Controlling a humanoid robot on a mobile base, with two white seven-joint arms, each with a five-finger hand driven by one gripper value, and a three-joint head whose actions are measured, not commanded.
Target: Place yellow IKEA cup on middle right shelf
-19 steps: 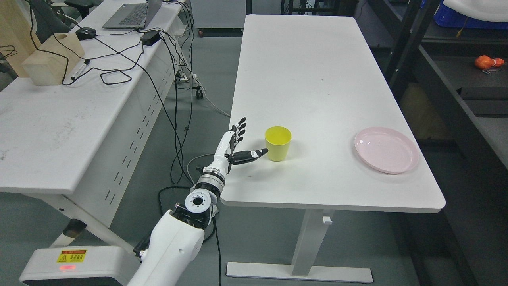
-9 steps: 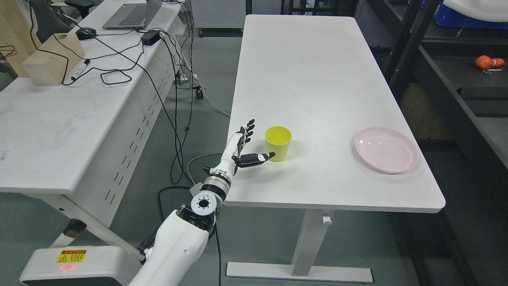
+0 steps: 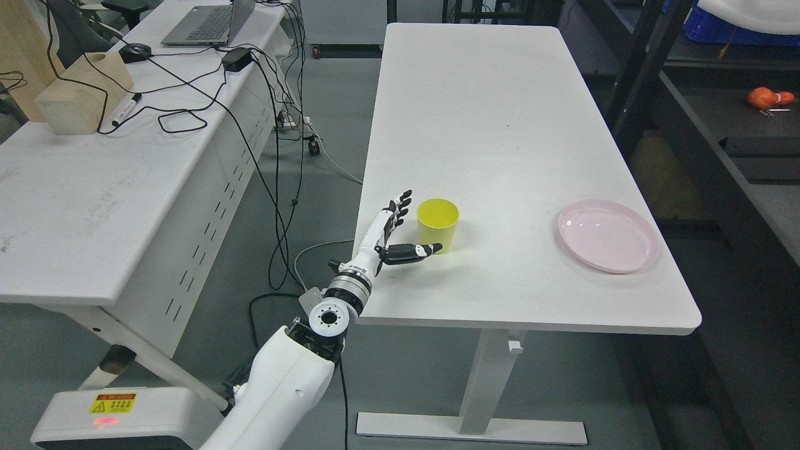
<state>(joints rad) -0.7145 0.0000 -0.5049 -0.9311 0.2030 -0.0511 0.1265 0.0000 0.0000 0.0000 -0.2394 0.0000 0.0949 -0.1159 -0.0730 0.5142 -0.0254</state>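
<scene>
A yellow cup stands upright and empty on the white table, near its front left corner. My left hand reaches in from the lower left and is open beside the cup's left wall. Its fingers point up and away, close to the cup's rim. The thumb stretches in front of the cup's base. I cannot tell whether any of them touch the cup. The dark shelf unit runs along the right edge of the picture. My right arm is out of sight.
A pink plate lies at the table's front right. On the shelf sits an orange object. To the left stands a second white desk with a laptop, a wooden box and trailing cables.
My left hand has moved a little to the right beside the cup, with the thumb now passing in front of the cup's base. The cup and plate have stayed put.
</scene>
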